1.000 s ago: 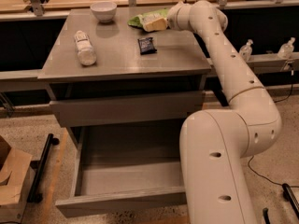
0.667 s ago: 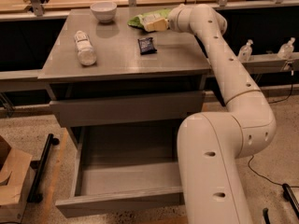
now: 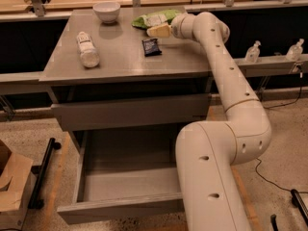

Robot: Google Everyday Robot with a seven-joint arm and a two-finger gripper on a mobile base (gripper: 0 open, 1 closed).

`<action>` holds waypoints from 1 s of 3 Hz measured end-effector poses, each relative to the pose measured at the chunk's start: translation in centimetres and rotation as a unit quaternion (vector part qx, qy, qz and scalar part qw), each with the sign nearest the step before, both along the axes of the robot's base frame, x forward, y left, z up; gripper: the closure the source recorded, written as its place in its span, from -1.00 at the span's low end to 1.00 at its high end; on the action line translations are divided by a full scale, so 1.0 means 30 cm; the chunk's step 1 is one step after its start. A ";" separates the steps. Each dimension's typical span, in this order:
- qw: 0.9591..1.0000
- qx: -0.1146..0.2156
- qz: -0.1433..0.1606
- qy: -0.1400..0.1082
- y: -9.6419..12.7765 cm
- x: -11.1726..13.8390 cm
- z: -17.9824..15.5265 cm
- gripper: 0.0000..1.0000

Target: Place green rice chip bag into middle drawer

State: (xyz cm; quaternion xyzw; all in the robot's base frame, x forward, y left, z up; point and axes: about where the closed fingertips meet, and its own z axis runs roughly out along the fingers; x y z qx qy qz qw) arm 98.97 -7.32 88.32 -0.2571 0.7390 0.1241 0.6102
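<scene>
The green rice chip bag [image 3: 155, 19] lies on the back of the grey cabinet top [image 3: 120, 57], just right of a white bowl. My gripper [image 3: 159, 31] reaches over the top from the right and sits at the bag's near edge, low over the surface. The bag's near right part is hidden behind it. The middle drawer [image 3: 120, 209] is pulled wide open below, and its flat grey floor is bare. My arm's big lower link covers the drawer's right side.
A white bowl [image 3: 107, 11] stands at the back. A white bottle [image 3: 87, 49] lies on its side at the left. A small black packet [image 3: 152, 46] lies just in front of my gripper. A shallower drawer front [image 3: 130, 111] sits above the open drawer. A cardboard box [image 3: 12, 182] stands on the floor at the left.
My wrist and gripper have dropped slightly toward the near edge of the bag, and the arm's lower links have shifted a little left. The bag has not moved.
</scene>
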 end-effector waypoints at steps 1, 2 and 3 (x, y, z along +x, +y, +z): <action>1.000 -0.004 -0.005 -0.005 -0.001 0.012 0.003 -1.00; 1.000 -0.012 -0.017 -0.016 -0.003 0.029 0.019 -1.00; 0.999 -0.017 -0.023 -0.022 0.010 0.041 0.023 -1.00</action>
